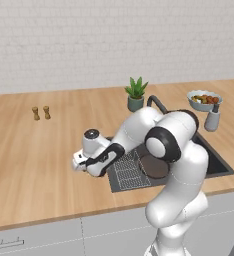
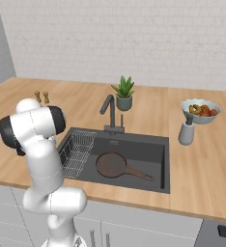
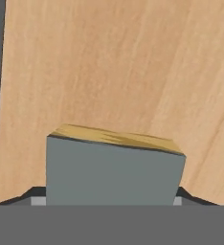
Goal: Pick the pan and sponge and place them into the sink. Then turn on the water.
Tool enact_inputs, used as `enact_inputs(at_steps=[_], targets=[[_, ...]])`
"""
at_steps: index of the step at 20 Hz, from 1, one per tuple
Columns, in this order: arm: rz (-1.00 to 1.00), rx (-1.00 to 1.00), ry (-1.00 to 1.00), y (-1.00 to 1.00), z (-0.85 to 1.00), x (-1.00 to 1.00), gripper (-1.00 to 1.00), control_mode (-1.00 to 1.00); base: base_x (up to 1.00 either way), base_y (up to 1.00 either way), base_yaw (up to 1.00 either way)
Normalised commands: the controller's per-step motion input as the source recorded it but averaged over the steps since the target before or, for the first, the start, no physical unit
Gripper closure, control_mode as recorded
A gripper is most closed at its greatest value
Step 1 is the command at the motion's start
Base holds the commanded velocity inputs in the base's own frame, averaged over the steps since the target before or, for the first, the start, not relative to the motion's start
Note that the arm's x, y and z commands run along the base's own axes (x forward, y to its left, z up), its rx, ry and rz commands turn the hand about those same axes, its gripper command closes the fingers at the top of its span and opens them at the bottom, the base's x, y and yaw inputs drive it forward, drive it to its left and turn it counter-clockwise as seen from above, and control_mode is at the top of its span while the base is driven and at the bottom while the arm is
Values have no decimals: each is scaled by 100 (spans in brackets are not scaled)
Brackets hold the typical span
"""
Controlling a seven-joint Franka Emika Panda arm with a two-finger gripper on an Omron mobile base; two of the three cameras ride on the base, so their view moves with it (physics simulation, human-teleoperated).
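Note:
The sponge [image 3: 111,167] sits right in front of the hand camera, grey-green face toward me and a yellow side at its far edge. My gripper [image 3: 106,201] is shut on it, a dark tip at each side, above the wooden counter. In the left base view the gripper [image 1: 78,164] hangs low over the counter just left of the sink [image 1: 220,163]. The dark brown pan [image 2: 112,165] lies flat in the sink [image 2: 144,144], handle pointing right; the arm partly covers the pan [image 1: 154,167]. No water runs from the faucet [image 2: 109,108].
A wire rack [image 2: 78,152] fills the sink's left part. Behind the sink stands a potted plant [image 2: 123,94]. A fruit bowl [image 2: 201,111] and a grey bottle [image 2: 186,131] are to the right. Two small shakers [image 1: 41,113] stand far left.

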Motion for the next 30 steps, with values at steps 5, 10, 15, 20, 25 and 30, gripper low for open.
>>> enact_inputs(at_steps=[5, 10, 15, 20, 25, 30], targets=[[-46, 4, -1, -14, 7, -25, 100, -100, 0, 0, 0], [-40, 8, -7, -37, 83, -20, 100, -100, 0, 0, 0], [-38, 17, -3, -69, 100, -24, 100, -100, 0, 0, 0], [-32, 27, 0, -100, 83, -39, 100, -100, 0, 0, 0], [-26, 22, 0, -100, 63, -34, 100, -100, 0, 0, 0], [-18, 19, 3, -100, 31, -23, 100, -100, 0, 0, 0]])
